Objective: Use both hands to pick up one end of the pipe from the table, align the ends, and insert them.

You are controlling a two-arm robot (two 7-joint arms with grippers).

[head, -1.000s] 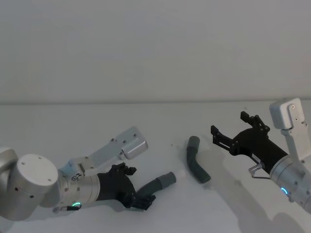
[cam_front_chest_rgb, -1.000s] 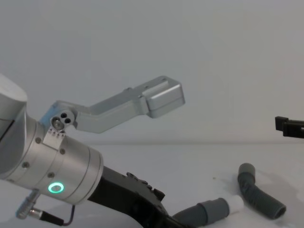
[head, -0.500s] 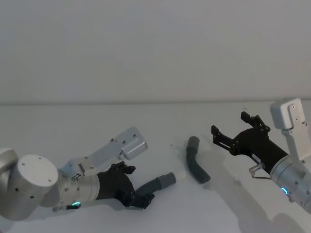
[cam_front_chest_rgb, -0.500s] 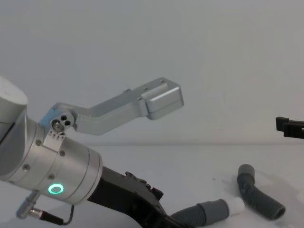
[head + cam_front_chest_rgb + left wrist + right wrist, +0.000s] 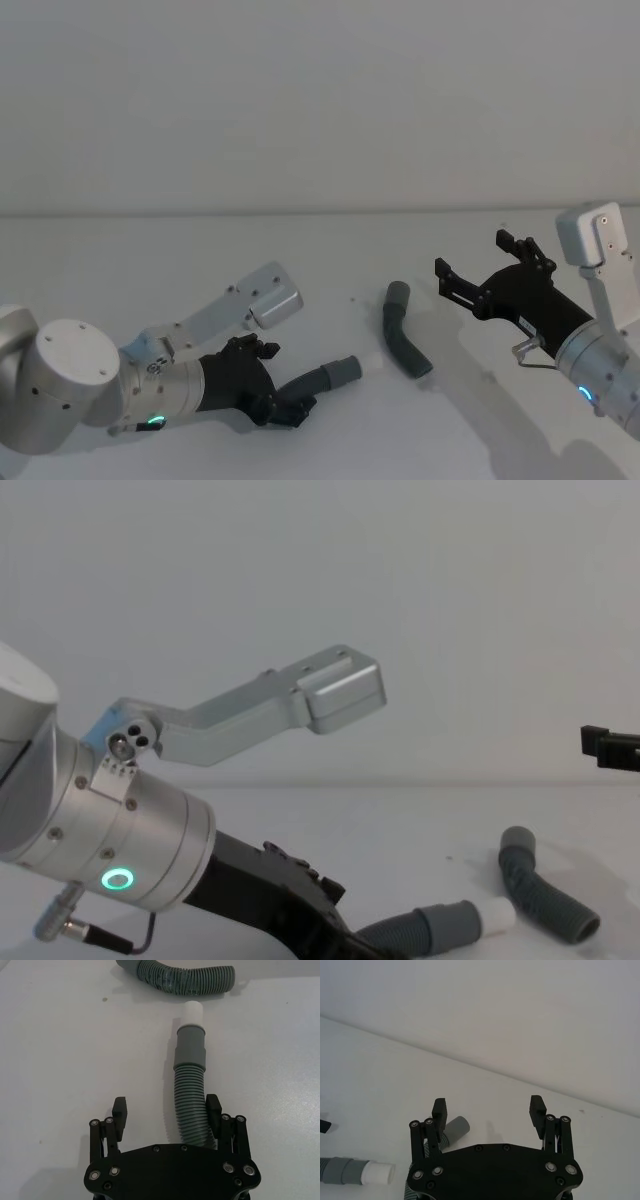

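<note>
Left gripper (image 5: 284, 384), lower left: jaws spread astride pipe (image 5: 190, 1095), apparently off-centre. Right gripper (image 5: 488, 1104): spread. Closing could swing white-tipped end (image 5: 193, 1012) aside.

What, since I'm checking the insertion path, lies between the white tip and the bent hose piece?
Only bare table separates white tip from bent hose piece, per the left wrist view.

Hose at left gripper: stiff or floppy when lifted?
Likely floppy: the hose is corrugated and curves between the open fingers of the left gripper. The cuff and white tip would probably sag. Round, so it may roll on the table.
</note>
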